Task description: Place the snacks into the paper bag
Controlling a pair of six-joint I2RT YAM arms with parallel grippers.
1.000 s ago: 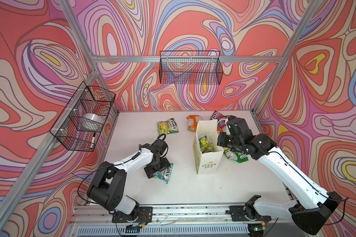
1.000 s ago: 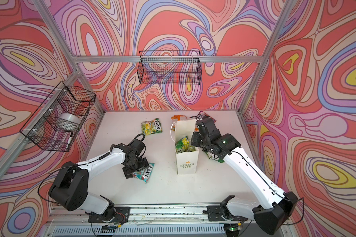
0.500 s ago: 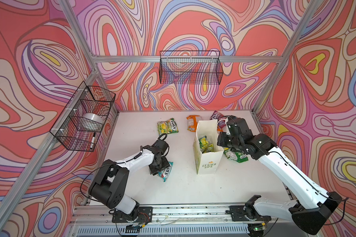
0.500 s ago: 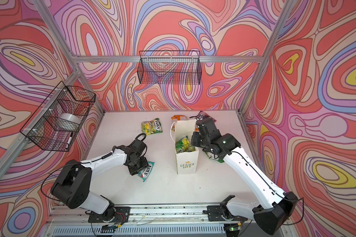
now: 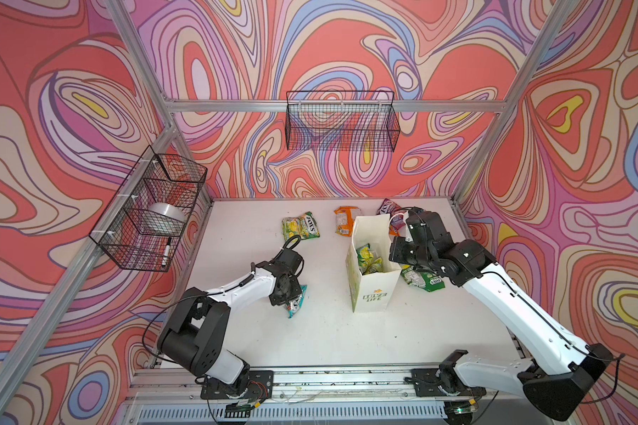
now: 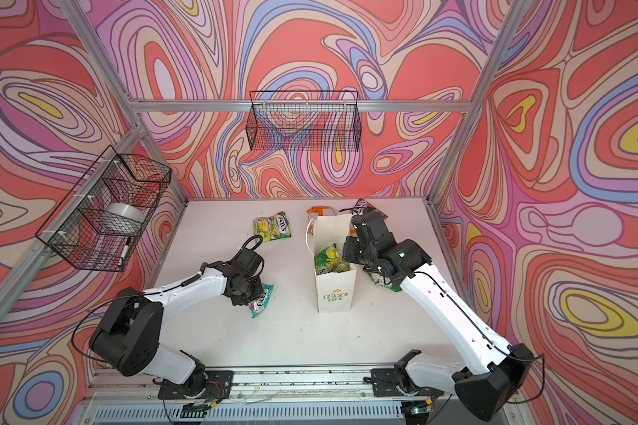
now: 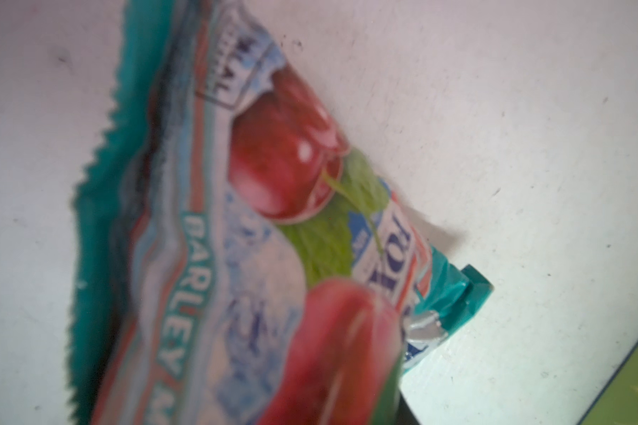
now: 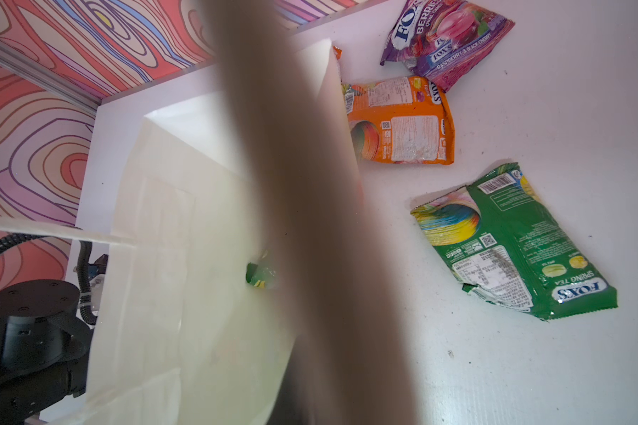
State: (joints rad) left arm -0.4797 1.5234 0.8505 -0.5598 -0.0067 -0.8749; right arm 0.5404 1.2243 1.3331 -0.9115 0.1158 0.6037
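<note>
The white paper bag [image 5: 374,290] [image 6: 334,290] stands upright mid-table with yellow-green snacks [image 5: 369,259] inside. My right gripper [image 5: 395,254] is shut on its right wall [image 8: 185,257]. On the left, my left gripper [image 5: 290,294] points down onto a red-teal cherry pouch [image 5: 296,303] [image 7: 273,220], which runs up between its jaws and is pinched. Loose on the table lie a yellow-green pouch [image 5: 300,228], an orange one [image 5: 344,220] [image 8: 402,128], a purple one [image 5: 387,208] [image 8: 446,44] and a green one [image 5: 422,279] [image 8: 512,243] partly under the right arm.
A black wire basket [image 5: 341,125] hangs on the back wall. Another basket [image 5: 151,213] on the left wall holds a tape roll and a marker. Aluminium posts frame the table's corners, and the arms' base rail [image 5: 328,375] runs along the front edge.
My left gripper has shifted slightly toward the back wall over the red-teal pouch and its jaws have come together on it, crumpling it. The right arm and the bag have not moved.
</note>
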